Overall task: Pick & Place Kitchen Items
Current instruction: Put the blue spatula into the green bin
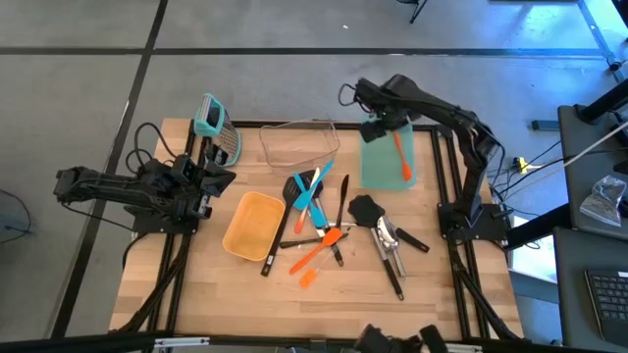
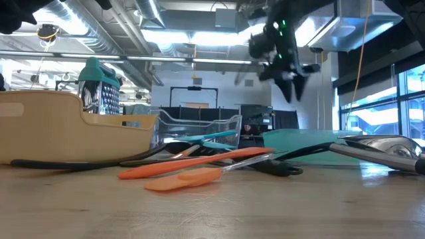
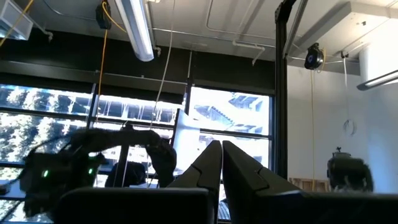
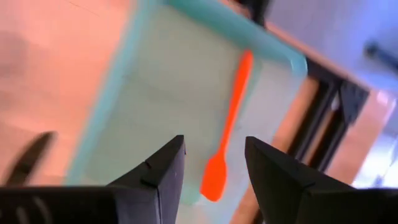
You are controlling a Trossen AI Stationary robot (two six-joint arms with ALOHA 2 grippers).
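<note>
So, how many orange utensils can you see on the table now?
3. One orange spatula lies on the teal mat, below the open right gripper. Two more lie in the pile at the table's middle. Others may be hidden under it.

Four views, one table.
The high camera looked straight down on the wooden table [image 1: 324, 294]; the low one sat at tabletop level. Both shared the orange spatula [image 1: 316, 257] pile; the left wrist camera faced outward, the right one down at the teal mat.
</note>
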